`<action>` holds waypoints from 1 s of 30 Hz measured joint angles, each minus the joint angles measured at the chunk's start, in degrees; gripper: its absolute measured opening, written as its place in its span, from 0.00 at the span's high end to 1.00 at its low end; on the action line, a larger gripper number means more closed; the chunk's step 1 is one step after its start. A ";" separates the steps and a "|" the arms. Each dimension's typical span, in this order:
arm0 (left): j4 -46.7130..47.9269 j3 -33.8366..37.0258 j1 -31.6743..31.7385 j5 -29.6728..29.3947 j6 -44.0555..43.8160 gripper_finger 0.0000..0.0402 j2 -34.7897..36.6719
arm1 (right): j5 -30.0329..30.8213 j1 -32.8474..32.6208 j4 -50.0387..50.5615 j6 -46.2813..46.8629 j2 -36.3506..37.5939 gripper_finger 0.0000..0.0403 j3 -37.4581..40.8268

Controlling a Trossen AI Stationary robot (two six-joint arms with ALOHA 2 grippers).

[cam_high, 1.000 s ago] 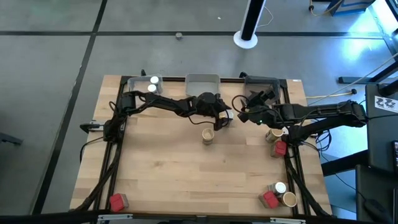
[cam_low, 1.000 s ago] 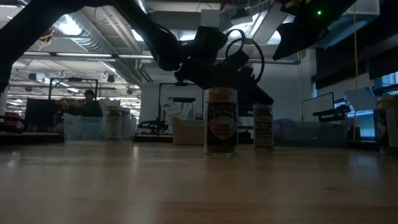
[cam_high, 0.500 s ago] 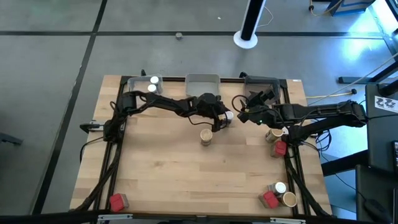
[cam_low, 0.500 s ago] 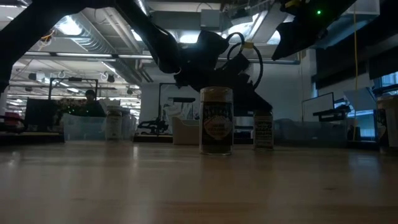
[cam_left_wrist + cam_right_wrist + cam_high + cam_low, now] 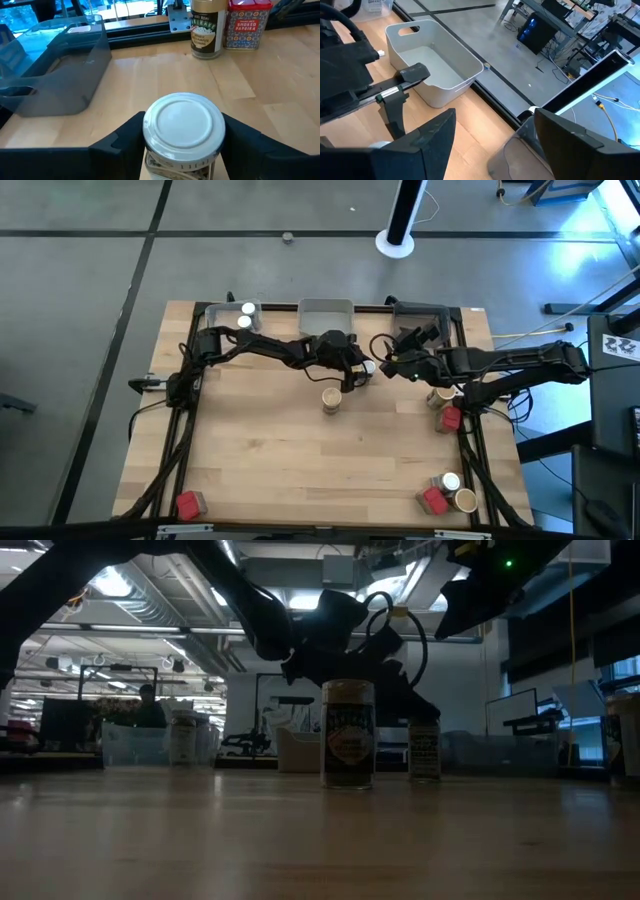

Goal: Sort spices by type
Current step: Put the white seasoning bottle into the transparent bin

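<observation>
My left gripper (image 5: pixel 358 367) reaches over the table's far middle and is shut on a white-capped round jar (image 5: pixel 183 125), which also shows as the white-capped jar (image 5: pixel 369 366) from above. My right gripper (image 5: pixel 390 364) hovers open just right of that jar, touching nothing. A tan-brown jar (image 5: pixel 332 398) stands upright on its base in mid-table, nearer than both grippers. In the left wrist view another tan jar (image 5: pixel 206 25) and a red paprika packet (image 5: pixel 247 22) stand at the right edge. My left gripper pinches the white-capped jar between its two fingers (image 5: pixel 127 142), one on each side of the jar's body just under the cap (image 5: pixel 150 150). The fingers come level from the table's left side. The jar is upright, and in the low view its base (image 5: pixel 424 776) sits at table height.
Three trays line the far edge: the left tray (image 5: pixel 215 313) holds two white-capped jars, then the middle tray (image 5: pixel 326 306) and the right tray (image 5: pixel 420 311). A white-capped jar, red packet and tan jar cluster (image 5: pixel 447 492) sits near right, and a red packet (image 5: pixel 187 504) near left.
My right gripper has crept toward the table's left, closer to the held jar. The tan-brown jar in mid-table has shifted a little to the left and still stands upright. My left gripper has just taken its hold.
</observation>
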State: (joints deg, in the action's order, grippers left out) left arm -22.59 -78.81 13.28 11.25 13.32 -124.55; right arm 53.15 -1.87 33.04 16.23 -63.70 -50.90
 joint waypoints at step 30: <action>23.91 3.76 -0.07 -14.88 -0.66 0.52 26.42 | 0.21 0.02 0.06 -0.46 0.07 0.33 0.01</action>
State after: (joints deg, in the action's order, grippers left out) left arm 1.32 -75.04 13.21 -3.63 12.66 -98.13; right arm 53.36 -1.85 33.09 15.77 -63.64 -50.89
